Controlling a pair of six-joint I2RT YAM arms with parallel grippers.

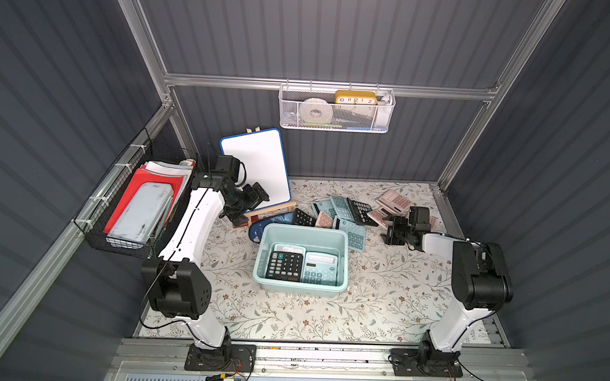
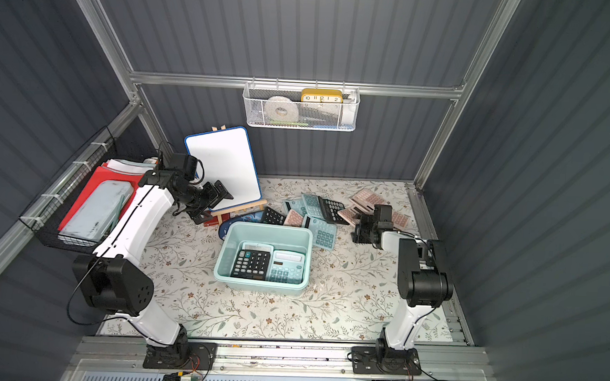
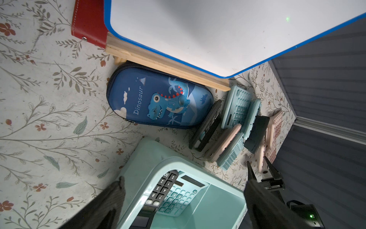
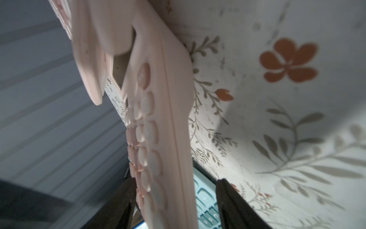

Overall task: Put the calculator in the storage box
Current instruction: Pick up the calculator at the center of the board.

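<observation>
The right gripper (image 1: 394, 230) is down at the heap of calculators behind the box (image 1: 303, 228), and the right wrist view shows a pink calculator (image 4: 170, 119) sitting between its fingers (image 4: 233, 202). One finger is right by the key side (touching or not, I cannot tell). The other stands off the back with a strip of teal keys showing in the gap, so the jaws are partly open around it and not clamped. In a top view that pink calculator (image 1: 381, 215) is at the right end of the heap on the table (image 1: 380, 303), outside the box. Inside the box at least three are down: a black calculator (image 1: 284, 265) on top of another light one, and a teal calculator (image 1: 320, 269) beside them. The left gripper (image 1: 249, 206) hangs above the table in front of the whiteboard (image 1: 255, 160), past the box's far left corner, jaws spread wide and holding nothing. In its wrist view a blue dinosaur case (image 3: 158, 101) lies against the whiteboard's wooden stand, near the box.
</observation>
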